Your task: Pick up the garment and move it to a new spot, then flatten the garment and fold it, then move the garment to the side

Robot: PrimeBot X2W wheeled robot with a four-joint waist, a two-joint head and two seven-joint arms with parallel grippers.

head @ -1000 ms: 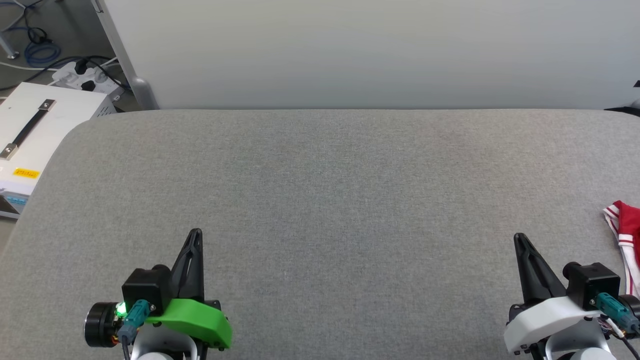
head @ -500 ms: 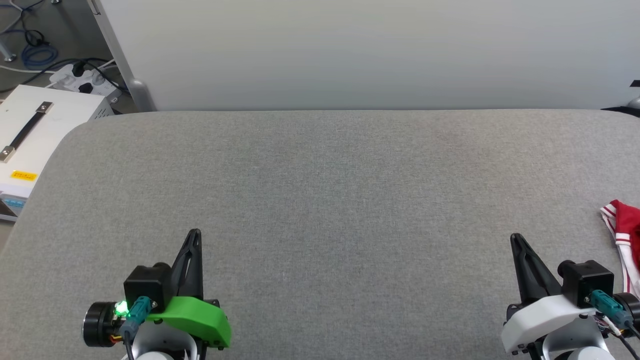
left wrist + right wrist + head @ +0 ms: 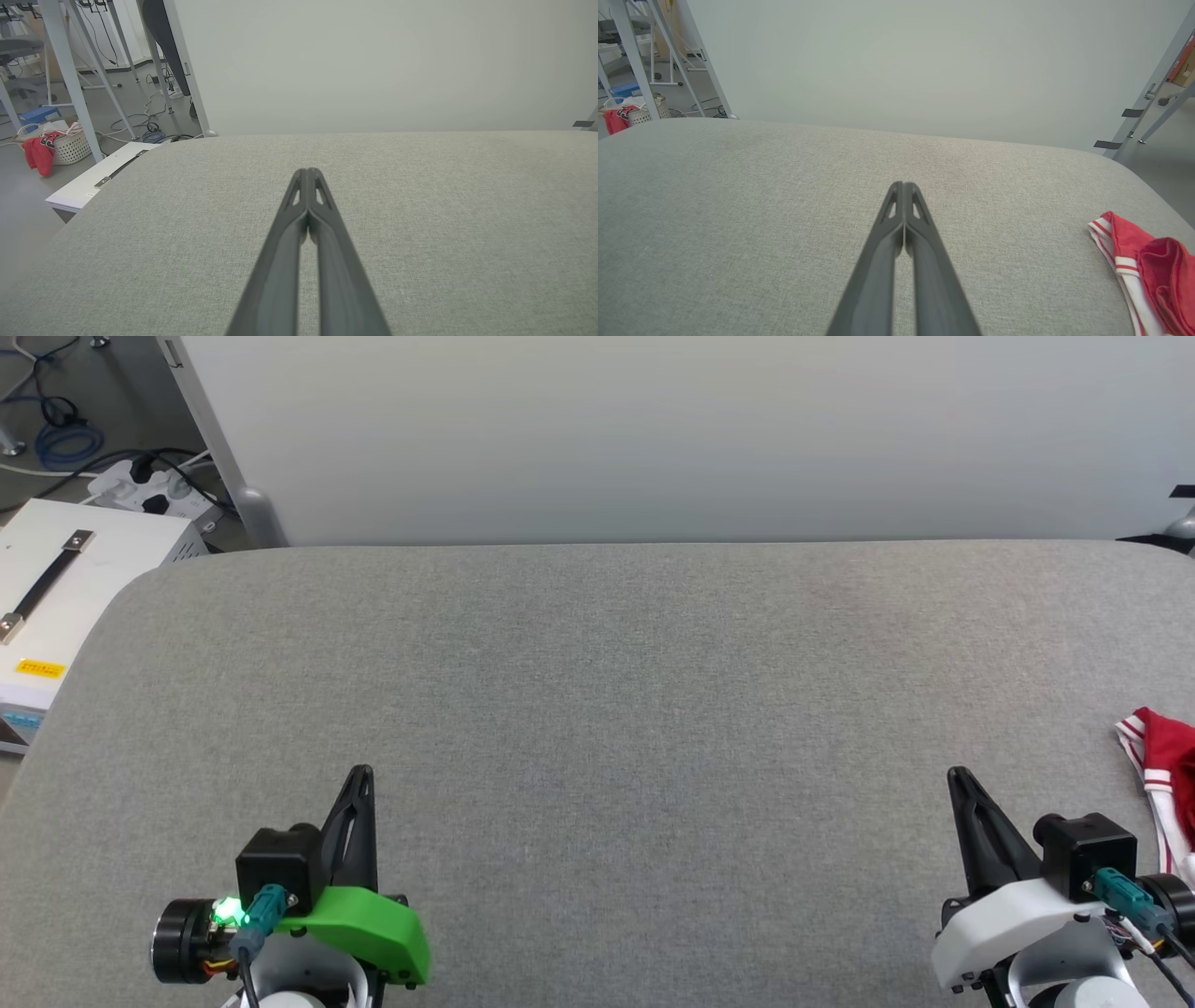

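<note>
- Finds the garment (image 3: 1127,240) at the far right edge of the desk (image 3: 597,709), just right of the right claw (image 3: 957,782) and apart from it. Red cloth rumpled, striped trim facing the desk's middle, most of it cut off by the picture's edge.
- Shows the right claw pressed together, pinching nothing, over bare grey fabric.
- Shows the left claw (image 3: 360,779) likewise pressed together and empty, well apart from the garment.
- Fits two stages alike: a heap waiting at the edge to be lifted, or a piece set aside once folded. Cannot tell which, nor whether folded, from the little in sight.
- Judging for any grasp there: needs the right claw spread beforehand and brought in from the desk's middle toward the edge. Better to bite into the thick red bunch than the thin trim, so no layer slips out.
- Risks dragging cloth off the rounded desk edge, so better lifted upward than pulled sideways.
</note>
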